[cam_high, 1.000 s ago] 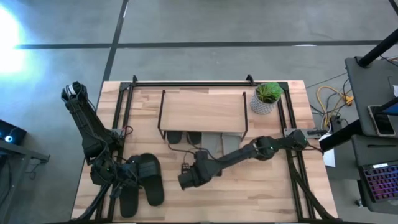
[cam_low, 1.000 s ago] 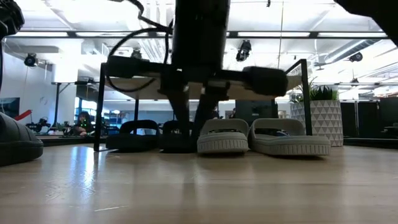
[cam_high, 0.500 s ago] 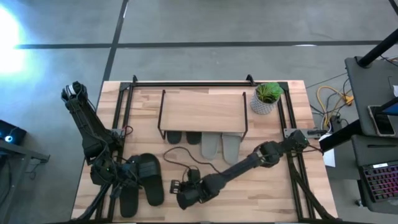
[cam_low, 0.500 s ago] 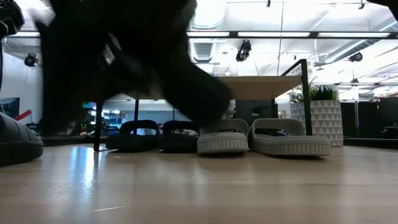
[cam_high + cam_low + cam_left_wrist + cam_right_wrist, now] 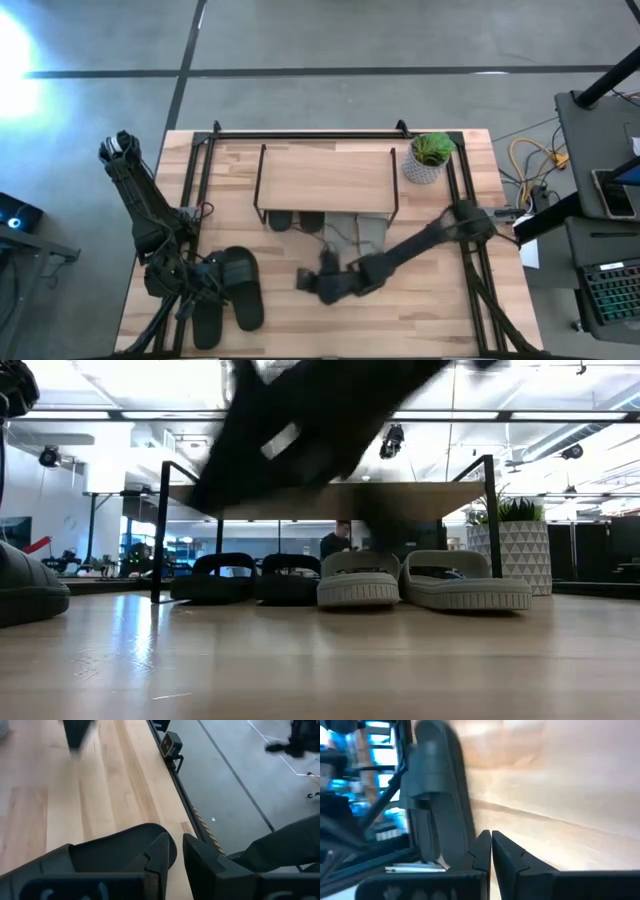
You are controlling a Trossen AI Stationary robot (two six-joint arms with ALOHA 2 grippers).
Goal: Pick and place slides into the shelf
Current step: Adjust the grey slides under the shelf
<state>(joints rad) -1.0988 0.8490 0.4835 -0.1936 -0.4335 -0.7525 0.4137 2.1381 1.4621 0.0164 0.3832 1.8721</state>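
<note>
The shelf (image 5: 325, 178) stands at the table's far middle. Under its board (image 5: 400, 487) a dark pair of slides (image 5: 295, 221) and a pale grey pair (image 5: 360, 232) rest on their soles, side by side. A black pair (image 5: 232, 290) lies flat near the table's left front corner. My left gripper (image 5: 175, 852) hovers at one black slide's end (image 5: 150, 837), its fingers a narrow gap apart with wood and the slide's edge showing between them. Whether it touches the slide I cannot tell. My right gripper (image 5: 305, 282) is shut and holds nothing, in front of the shelf and above the table.
A potted plant (image 5: 430, 155) stands right of the shelf. Black frame rails (image 5: 205, 180) run along the table's left, far and right sides. A small camera (image 5: 170, 744) sits on the near edge. Bare wood (image 5: 410, 310) lies at the near right.
My right gripper has swung toward the near edge, then back toward the shelf. It has risen and tipped more level, still shut. All the slides lie where they were.
</note>
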